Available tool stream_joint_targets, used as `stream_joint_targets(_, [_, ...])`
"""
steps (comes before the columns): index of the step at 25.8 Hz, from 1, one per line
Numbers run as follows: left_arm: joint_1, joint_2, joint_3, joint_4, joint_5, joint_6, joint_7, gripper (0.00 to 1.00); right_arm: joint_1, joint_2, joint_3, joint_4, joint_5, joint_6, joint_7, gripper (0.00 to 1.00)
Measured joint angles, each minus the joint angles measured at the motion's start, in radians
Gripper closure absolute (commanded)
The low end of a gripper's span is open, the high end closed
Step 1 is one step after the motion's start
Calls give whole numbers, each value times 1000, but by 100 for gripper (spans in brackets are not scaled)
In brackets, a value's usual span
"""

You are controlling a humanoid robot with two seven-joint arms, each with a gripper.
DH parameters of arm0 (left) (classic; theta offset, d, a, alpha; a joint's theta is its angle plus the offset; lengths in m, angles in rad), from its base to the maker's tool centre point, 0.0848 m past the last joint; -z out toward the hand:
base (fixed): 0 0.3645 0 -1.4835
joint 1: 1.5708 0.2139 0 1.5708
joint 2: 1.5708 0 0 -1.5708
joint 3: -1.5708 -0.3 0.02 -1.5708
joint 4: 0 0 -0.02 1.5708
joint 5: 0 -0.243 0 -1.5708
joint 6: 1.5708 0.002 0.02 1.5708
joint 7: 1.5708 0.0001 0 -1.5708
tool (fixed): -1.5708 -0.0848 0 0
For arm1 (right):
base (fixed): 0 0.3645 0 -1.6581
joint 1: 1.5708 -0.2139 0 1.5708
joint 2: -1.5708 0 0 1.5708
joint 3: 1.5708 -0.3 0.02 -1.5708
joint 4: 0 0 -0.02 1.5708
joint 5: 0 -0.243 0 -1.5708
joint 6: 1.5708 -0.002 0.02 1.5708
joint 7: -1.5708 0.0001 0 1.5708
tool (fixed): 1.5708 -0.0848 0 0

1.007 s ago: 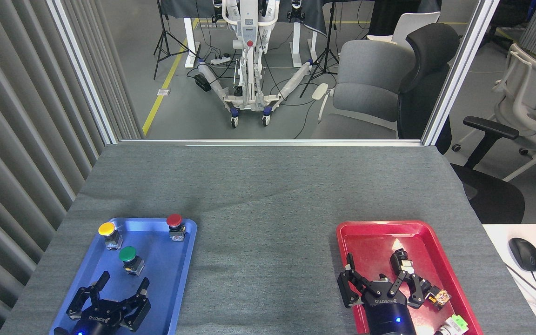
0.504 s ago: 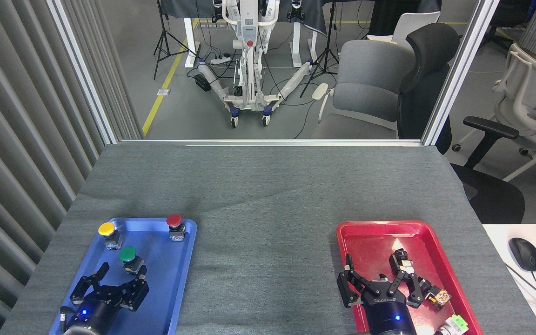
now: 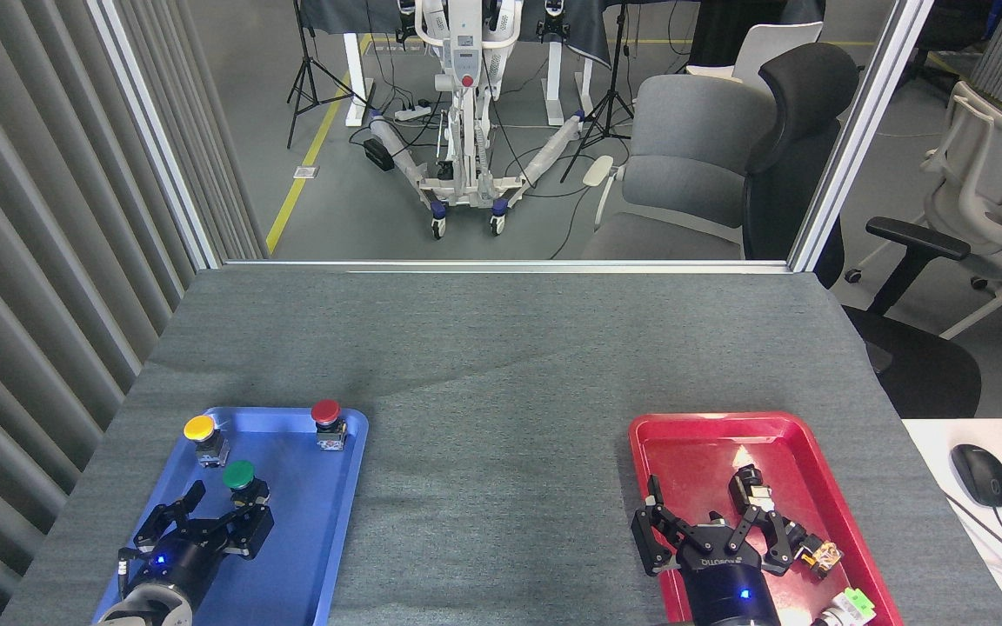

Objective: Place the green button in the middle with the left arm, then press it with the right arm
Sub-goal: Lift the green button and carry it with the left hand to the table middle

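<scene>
The green button (image 3: pixel 238 475) stands upright in the blue tray (image 3: pixel 350 469), between the yellow-capped and red-capped buttons and nearer to me. My left gripper (image 3: pixel 221 511) is open just in front of it. One of its fingers (image 3: pixel 254 515) reaches the button's square body and hides part of it, while the other points up to the left. The dark grey tabletop in the middle (image 3: pixel 492 452) lies between the two trays. Over the red tray (image 3: pixel 701 428), my right gripper (image 3: pixel 710 522) hangs open with its fingers spread, holding nothing.
A yellow button (image 3: pixel 199 428) and a red button (image 3: pixel 325 412) stand at the blue tray's far end. Small parts (image 3: pixel 824 556) lie in the red tray by my right gripper. A computer mouse (image 3: pixel 981 474) sits on a white desk at the right. Grey slatted wall lines the left.
My left gripper has moved forward across the blue tray to the green button and tilted lower. The right arm has stayed still.
</scene>
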Motion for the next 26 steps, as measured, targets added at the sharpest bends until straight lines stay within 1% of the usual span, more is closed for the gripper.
stream_joint_targets(1, [-6, 0, -2, 10, -1, 0, 0, 32, 1, 0, 0, 0, 0, 0, 0, 0])
stream_joint_targets(2, [-10, 0, -8, 17, -1, 0, 1, 36, 1, 0, 0, 0, 0, 0, 0, 0])
stream_joint_targets(5, [-14, 4, -41, 23, -3, -4, 1, 39, 4, -2, 0, -1, 1, 0, 2, 0])
stream_joint_targets(8, [-16, 5, -67, 26, -3, 0, 3, 50, 6, -6, 0, -2, 1, 0, 3, 0])
stream_joint_targets(13, [-13, 6, -88, 30, -3, 2, 12, 79, 7, -12, 0, -2, 1, 0, 0, 0])
stream_joint_targets(17, [-10, 16, -101, 31, -3, -10, 18, 98, 7, -20, 0, -2, -1, 0, -3, 0])
stream_joint_targets(18, [-10, 20, -103, 31, -3, -18, 18, 100, 8, -21, 0, -2, -1, 0, -3, 0])
stream_joint_targets(23, [-8, 44, -105, 15, 3, -100, 36, 100, 8, -33, 0, -1, -3, 0, -4, 0])
stream_joint_targets(26, [-1, 52, -96, -70, 17, -193, 55, 100, 8, -38, 0, 0, -4, -1, -4, 0])
